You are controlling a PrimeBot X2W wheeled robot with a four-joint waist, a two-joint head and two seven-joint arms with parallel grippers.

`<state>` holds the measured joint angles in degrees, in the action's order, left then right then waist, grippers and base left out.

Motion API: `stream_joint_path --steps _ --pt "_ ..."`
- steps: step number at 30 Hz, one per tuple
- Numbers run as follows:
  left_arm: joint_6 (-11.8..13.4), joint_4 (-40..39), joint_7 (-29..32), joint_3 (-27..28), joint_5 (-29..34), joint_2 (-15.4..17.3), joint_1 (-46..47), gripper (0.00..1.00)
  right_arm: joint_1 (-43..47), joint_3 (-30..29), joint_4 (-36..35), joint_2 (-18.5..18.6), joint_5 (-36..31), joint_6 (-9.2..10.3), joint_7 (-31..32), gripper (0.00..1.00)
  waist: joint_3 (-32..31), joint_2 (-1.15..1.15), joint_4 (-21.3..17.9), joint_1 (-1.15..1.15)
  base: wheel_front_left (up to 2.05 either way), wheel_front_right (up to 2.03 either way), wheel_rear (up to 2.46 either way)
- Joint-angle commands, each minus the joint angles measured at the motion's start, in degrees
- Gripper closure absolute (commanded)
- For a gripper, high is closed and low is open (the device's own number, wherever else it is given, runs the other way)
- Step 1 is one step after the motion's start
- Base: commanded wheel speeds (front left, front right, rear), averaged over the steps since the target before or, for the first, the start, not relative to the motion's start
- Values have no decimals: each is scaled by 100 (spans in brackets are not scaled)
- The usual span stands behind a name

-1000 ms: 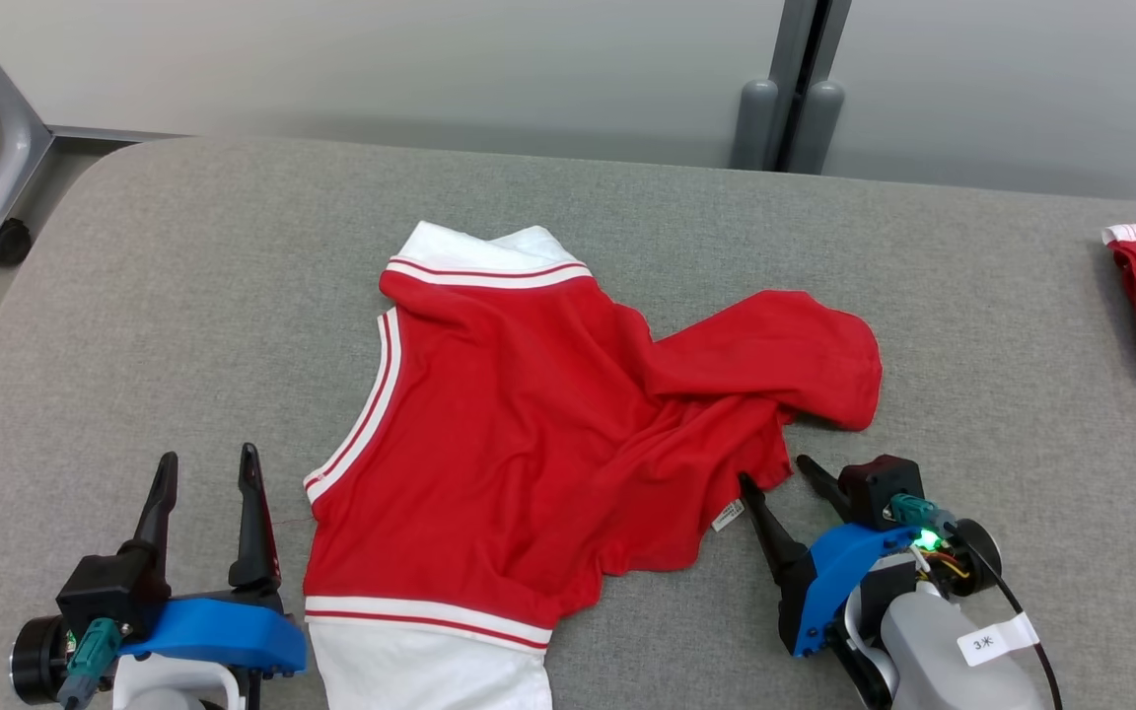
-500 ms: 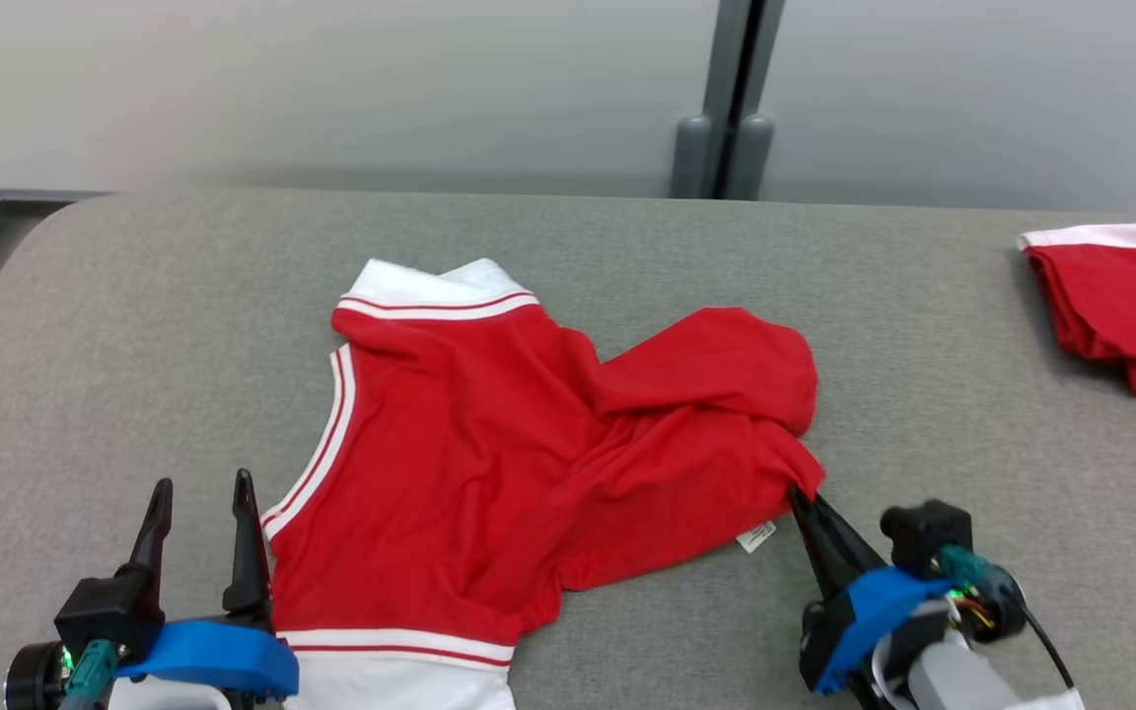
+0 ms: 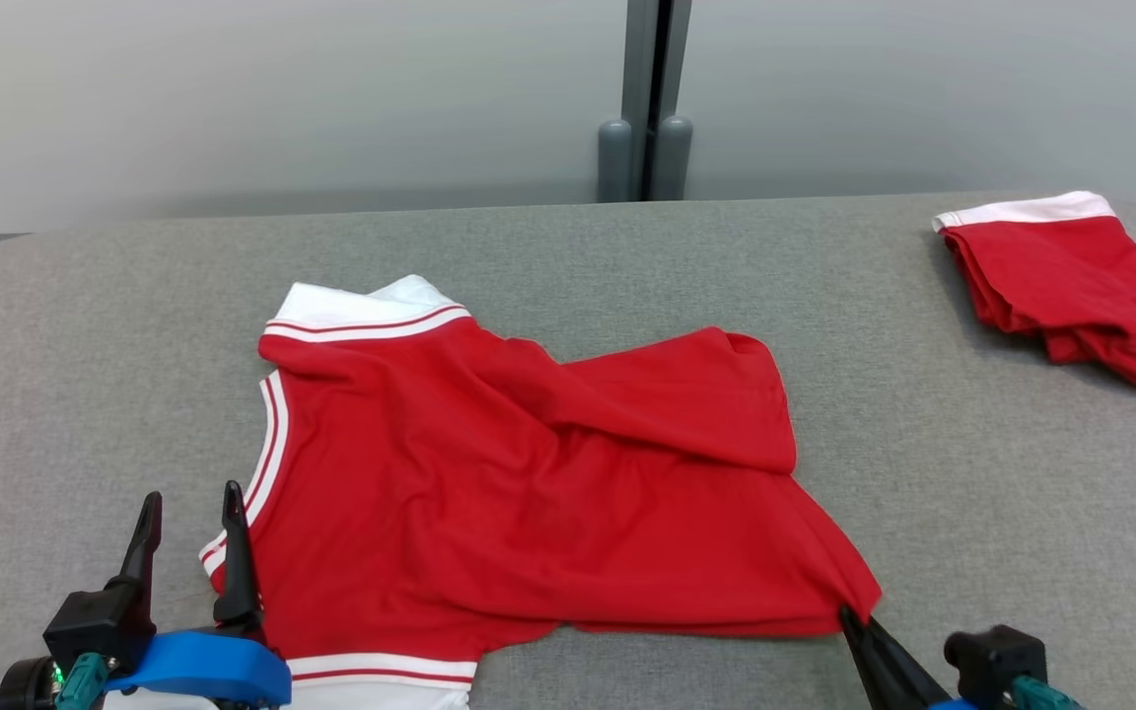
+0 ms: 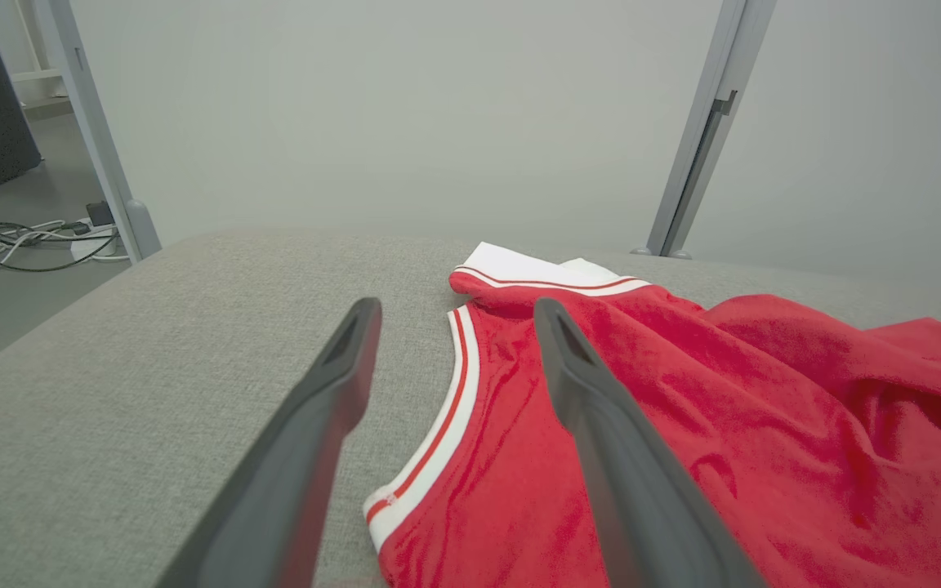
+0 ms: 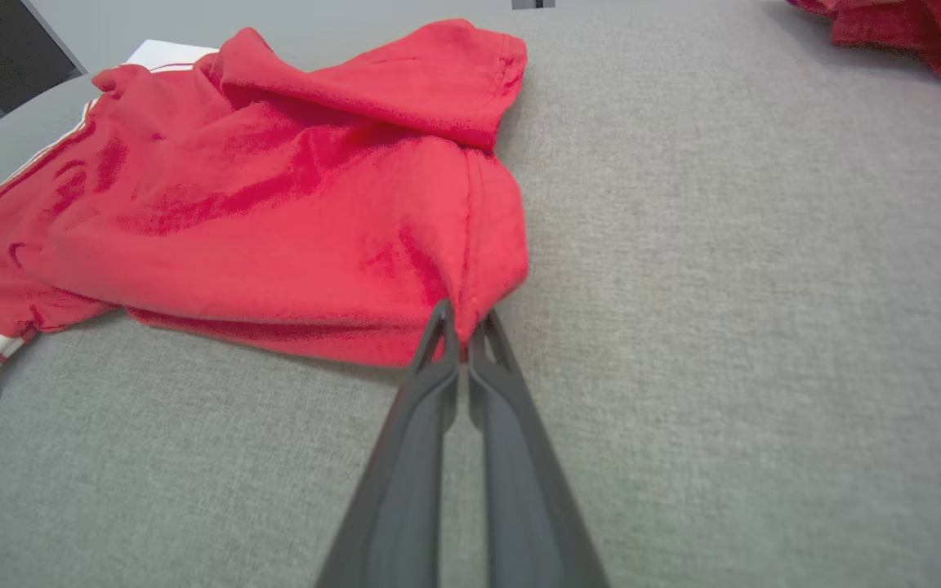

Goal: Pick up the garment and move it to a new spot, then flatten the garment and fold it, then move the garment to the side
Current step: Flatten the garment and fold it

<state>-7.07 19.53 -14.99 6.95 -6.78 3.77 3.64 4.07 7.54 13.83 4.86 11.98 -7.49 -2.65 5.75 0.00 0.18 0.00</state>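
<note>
Grip: right gripper [image 5: 462, 322] pinched shut on the lower-right corner of the red garment [image 3: 529, 473], at the lower right of the head view. Left gripper [image 3: 190, 495] has its fingers apart and holds nothing, lower left, at the striped armhole edge. Garment lies mid-frame on the grey padded surface [image 3: 923, 493], rumpled, with one flap doubled over. Judged: flattening under way; fold and move aside not yet done. No legible writing.

The left gripper [image 3: 190, 501], lower left, has two long black fingers [image 3: 236, 552], a blue bracket [image 3: 203, 663] and a teal plug [image 3: 80, 680]. The right gripper [image 3: 851, 619], lower right, is black too.
</note>
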Motion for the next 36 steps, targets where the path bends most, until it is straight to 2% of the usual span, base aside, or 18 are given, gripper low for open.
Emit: stream_joint_path --steps 1,6,11,12,13,18,25,31,36 --pt "-9 -35 -26 34 29 10 -1 0 197 -30 -192 35 -15 -1 133 100 4 0 -24 0 0 0 0" --pt "-12 -81 -26 113 47 9 -72 0 940 -179 -1403 138 -33 -1 1109 100 38 0 -148 0 0 0 0" --pt "-10 -119 -26 152 82 6 -78 0 1537 -421 -2167 240 153 -1 2029 100 51 0 -200 0 0 0 0" --pt "-8 -129 -26 153 92 0 -78 0 1555 -485 -2260 244 132 -1 2079 62 56 0 -203 0 0 0 0" --pt "-8 -138 -26 151 100 -5 -73 0 1577 -539 -2314 220 134 -1 2115 0 59 0 -202 0 0 0 0" --pt "-10 -149 -26 165 110 -18 -53 0 1415 -546 -2486 189 93 -1 2028 0 61 0 -175 0 0 0 0" --pt "-12 -201 -26 242 132 -25 -55 0 264 -443 -2554 475 -290 -2 1346 0 92 0 -142 0 0 0 0" --pt "-22 -192 -26 250 156 -1 76 0 -1198 31 -1758 656 -508 -1 955 0 177 0 -82 0 0 0 0" --pt "-30 -164 -26 192 159 -9 219 0 -2201 129 -713 554 -560 -1 696 0 254 0 47 0 0 0 0"
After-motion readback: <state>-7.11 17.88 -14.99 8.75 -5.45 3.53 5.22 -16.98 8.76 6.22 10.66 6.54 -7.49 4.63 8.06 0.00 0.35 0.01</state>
